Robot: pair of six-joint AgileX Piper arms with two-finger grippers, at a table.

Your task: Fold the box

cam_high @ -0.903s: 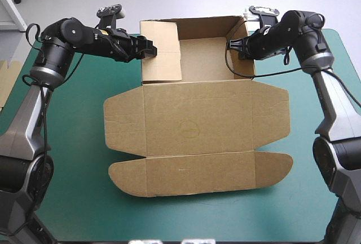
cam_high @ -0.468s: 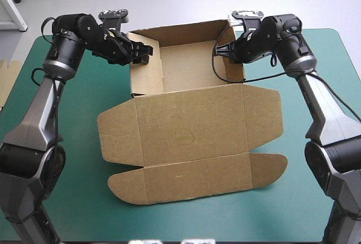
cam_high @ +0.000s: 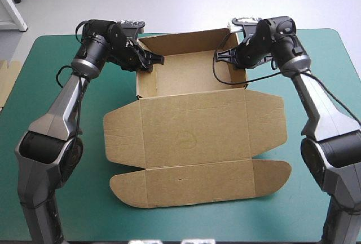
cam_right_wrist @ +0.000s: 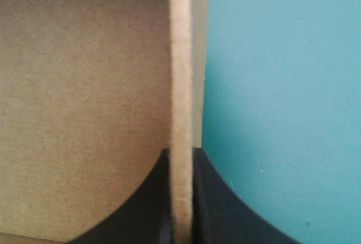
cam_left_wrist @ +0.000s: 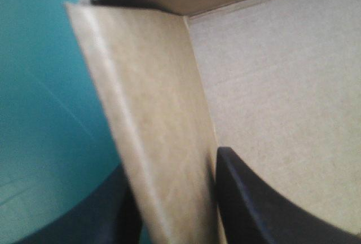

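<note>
My left claw (cam_high: pixel 153 60) is closing on the box (cam_high: pixel 192 134), around the top of its left side wall (cam_high: pixel 146 81) near the back corner. From the left wrist camera I see that wall (cam_left_wrist: pixel 152 142) standing between the two black fingers, one finger (cam_left_wrist: pixel 259 210) inside the box and the other (cam_left_wrist: pixel 96 221) outside it over the teal-green cover (cam_left_wrist: pixel 39 86). The wall leans a little rather than standing straight.

My right claw (cam_high: pixel 223 56) is clenched on the box's right side wall (cam_high: pixel 243 78). From the right wrist camera, the wall's top edge (cam_right_wrist: pixel 180 58) runs straight ahead from between the fingers, which press it from both sides. The box floor (cam_right_wrist: pixel 84 86) is on one side of it and the cover on the other.

The back half of the box is an open tray. Its back wall (cam_high: pixel 180 40) is raised and both side walls are up around the bare floor. The lid (cam_high: pixel 192 125) lies flat on the cover in front of the tray, with a side flap spread out at each end. The long front flap (cam_high: pixel 197 181), rounded at both ends, lies flat beyond the lid on the side away from the tray.

Well off to the box's left, a strip of spare board (cam_high: pixel 5 86) shows past the cover's edge
</note>
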